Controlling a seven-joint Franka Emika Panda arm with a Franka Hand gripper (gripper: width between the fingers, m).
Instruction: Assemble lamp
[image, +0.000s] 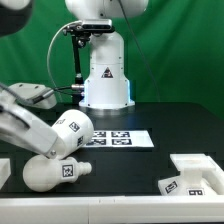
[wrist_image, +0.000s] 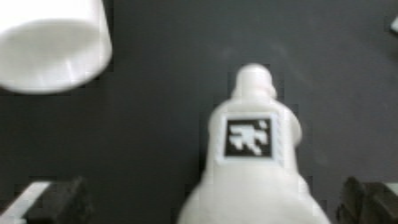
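Observation:
The white bulb (image: 55, 172) lies on its side on the black table at the exterior view's front left, with a tag on its body. In the wrist view the bulb (wrist_image: 249, 150) fills the middle, its narrow neck pointing away from my gripper (wrist_image: 210, 205). The dark fingers (wrist_image: 50, 200) stand wide apart on either side of the bulb's wider part, with gaps to it, so the gripper is open. The white shade (image: 70, 128) lies just behind the bulb and shows in the wrist view (wrist_image: 54, 50). The flat base (image: 195, 176) rests at the front right.
The marker board (image: 118, 138) lies flat on the table in the middle. The big white robot body (image: 105, 75) stands behind it. My arm (image: 22, 120) reaches in from the exterior view's left, above the bulb, and hides my fingers there.

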